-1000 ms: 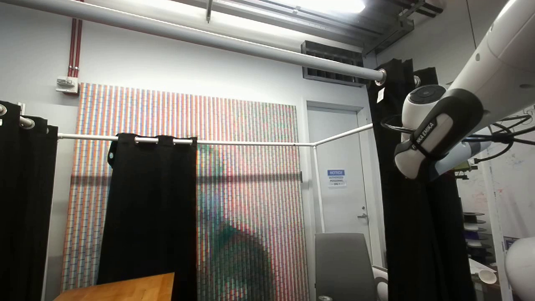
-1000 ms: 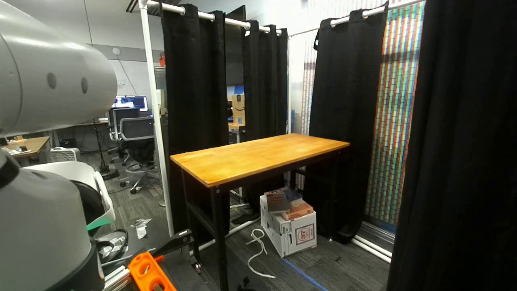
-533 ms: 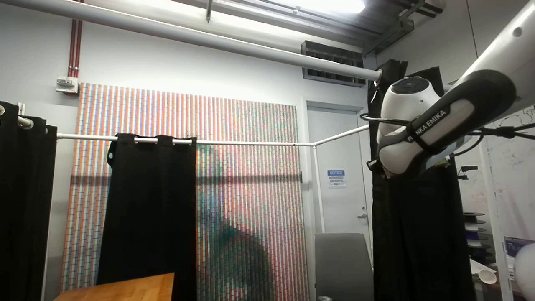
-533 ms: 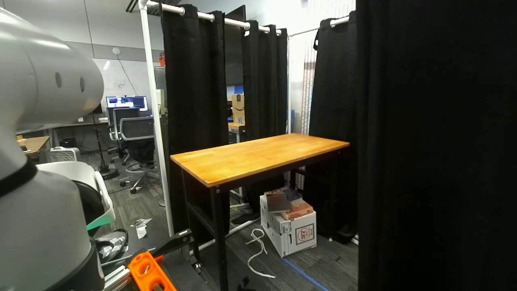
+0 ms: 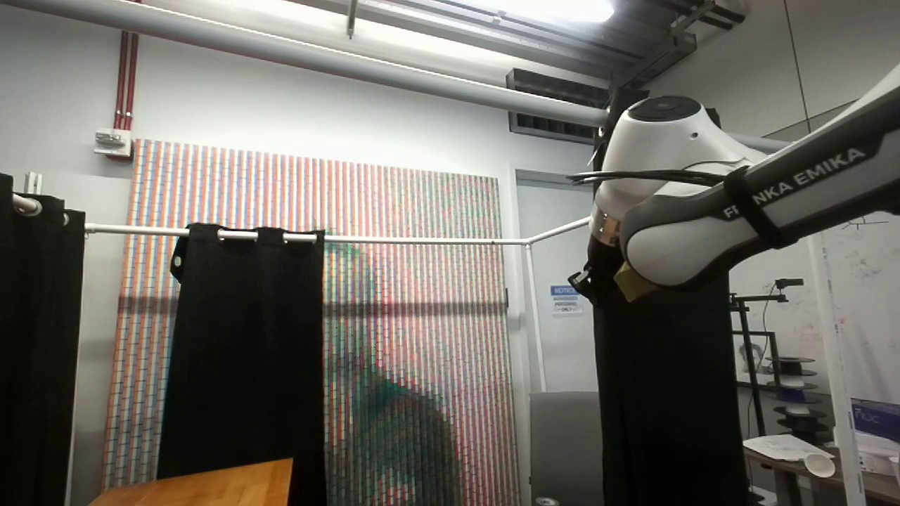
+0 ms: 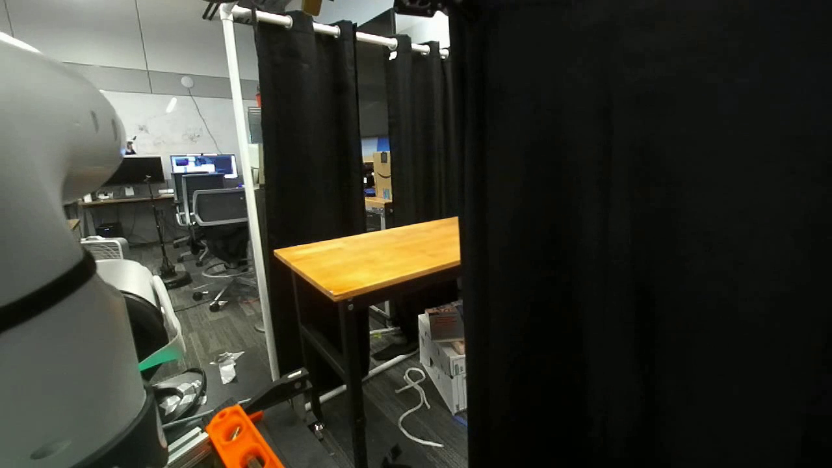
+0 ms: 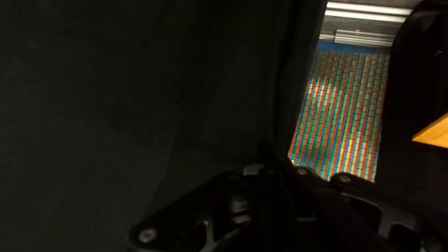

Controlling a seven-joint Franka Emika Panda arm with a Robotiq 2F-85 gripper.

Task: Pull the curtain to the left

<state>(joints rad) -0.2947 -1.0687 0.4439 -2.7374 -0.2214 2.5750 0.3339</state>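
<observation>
The tall black curtain hangs in long folds behind the arm in an exterior view, its top on the thick pipe. It also fills the right half of an exterior view and the left of the wrist view. My gripper is at the curtain's edge in the wrist view. Its jaws are close together on the edge fold, which runs down between them. The fingertips are very dark there. In the exterior views the fingertips are hidden by the arm or out of frame.
A wooden table stands beside the curtain, with a white box under it. Shorter black curtains hang on a white rod. A striped panel, a grey chair and a door are behind.
The arm has moved left in an exterior view, and the curtain has come along. In an exterior view the curtain's edge has slid left, now covering part of the table and the striped panel.
</observation>
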